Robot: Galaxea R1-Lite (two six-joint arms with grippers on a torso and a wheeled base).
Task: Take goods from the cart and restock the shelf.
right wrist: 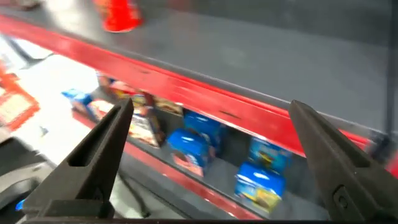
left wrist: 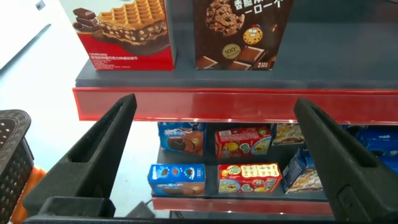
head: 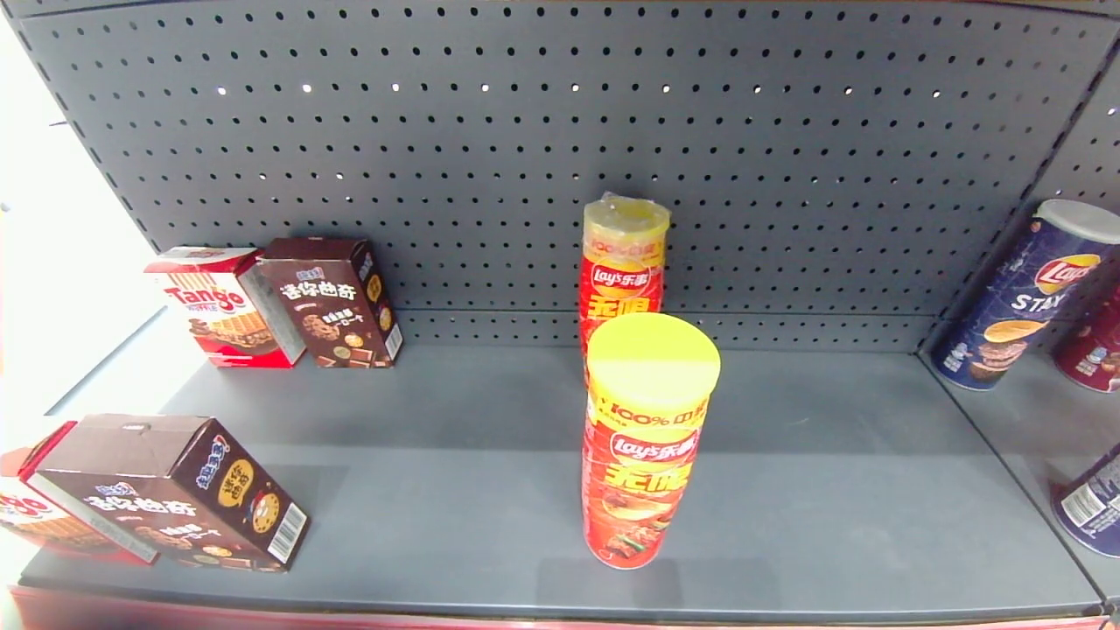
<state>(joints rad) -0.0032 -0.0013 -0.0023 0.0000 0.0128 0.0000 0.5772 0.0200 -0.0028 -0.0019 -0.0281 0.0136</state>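
On the shelf (head: 437, 455) 2 cans (head: 643, 455) stand upright, left end effector (left wrist: 214, 102) and right end effector (right wrist: 211, 104) released, empty, before its edge; the next can likely wants a mid-body, upright grip.

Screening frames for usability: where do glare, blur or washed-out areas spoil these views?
Head view: blown-out white left of the red box; the front chip can is crisp. Left wrist view: white wash beside the shelf, sheen on the red shelf edge. Right wrist view: smeared throughout; blue packets unreadable.

Right gripper (right wrist: 211, 104) spread wide, empty, facing red-edged shelf (right wrist: 186, 82).
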